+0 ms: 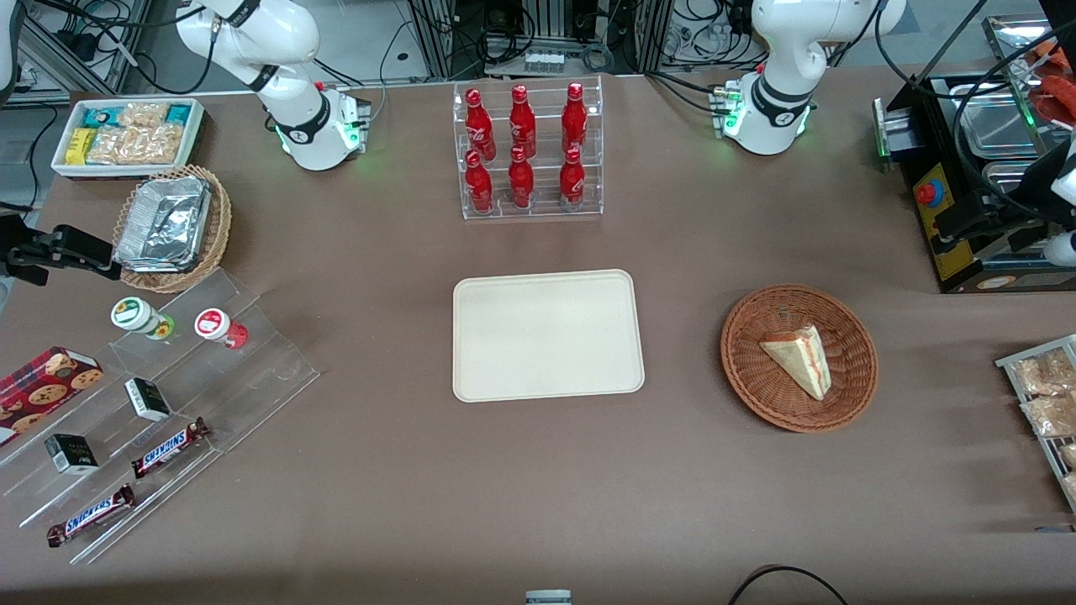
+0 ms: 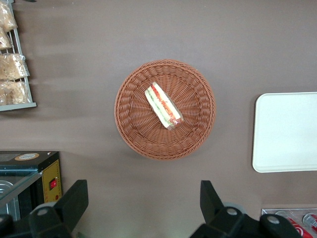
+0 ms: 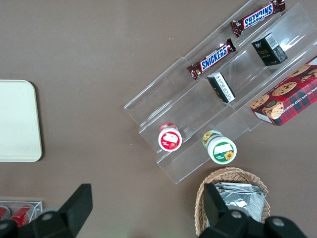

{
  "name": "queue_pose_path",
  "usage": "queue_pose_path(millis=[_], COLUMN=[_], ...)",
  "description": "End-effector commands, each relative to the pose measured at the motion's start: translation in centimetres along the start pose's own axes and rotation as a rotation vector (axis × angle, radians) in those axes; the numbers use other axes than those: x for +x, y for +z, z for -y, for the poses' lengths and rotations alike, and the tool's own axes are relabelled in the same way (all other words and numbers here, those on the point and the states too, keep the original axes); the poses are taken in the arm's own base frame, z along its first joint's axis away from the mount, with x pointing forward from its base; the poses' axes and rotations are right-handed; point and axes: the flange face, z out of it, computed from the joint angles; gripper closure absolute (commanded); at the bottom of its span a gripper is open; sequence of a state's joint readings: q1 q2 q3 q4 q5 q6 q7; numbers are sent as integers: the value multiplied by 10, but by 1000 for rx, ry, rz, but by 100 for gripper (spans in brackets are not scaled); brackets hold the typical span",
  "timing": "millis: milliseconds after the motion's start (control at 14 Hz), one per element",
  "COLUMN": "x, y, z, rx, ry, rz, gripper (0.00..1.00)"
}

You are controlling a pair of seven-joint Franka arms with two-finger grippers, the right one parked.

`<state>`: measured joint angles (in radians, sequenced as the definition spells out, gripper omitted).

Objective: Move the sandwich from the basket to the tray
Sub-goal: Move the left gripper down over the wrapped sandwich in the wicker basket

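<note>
- The sandwich [image 1: 800, 358] lies in the basket [image 1: 748, 370], a pale wedge resting on its side, with the orange-red and green filling showing along the cut edge in the left wrist view [image 2: 164, 105].
- The reddish-brown wicker basket [image 2: 133, 129] sits on the brown table [image 1: 504, 479] toward the working arm's end, holding only that one wedge.
- The tray [image 1: 548, 335] lies flat near the middle of the table, well apart from the basket and bare on top; its rounded edge shows in the wrist view too [image 2: 285, 132].
- The gripper [image 2: 143, 206] hangs high above the table, off to the side of the basket by the black oven; its two dark fingers [image 2: 74, 201] are spread wide apart with nothing between them.
- A clear rack of red bottles [image 1: 525, 151] stands farther from the front camera than the tray.
- A wire rack of bagged snacks [image 1: 1046, 403] sits at the table's edge beside the basket.
</note>
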<state>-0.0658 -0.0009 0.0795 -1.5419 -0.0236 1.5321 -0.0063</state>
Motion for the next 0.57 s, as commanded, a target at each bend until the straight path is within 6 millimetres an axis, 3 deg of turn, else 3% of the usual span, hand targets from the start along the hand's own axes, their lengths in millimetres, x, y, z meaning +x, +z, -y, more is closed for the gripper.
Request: queue_pose_path(millis=[0, 214, 500], x=[-5, 4, 21], y=[-5, 14, 84], z=[2, 8, 10], rx=[18, 35, 77], ry=[4, -4, -8], rz=[2, 28, 46], gripper=[0, 0, 0])
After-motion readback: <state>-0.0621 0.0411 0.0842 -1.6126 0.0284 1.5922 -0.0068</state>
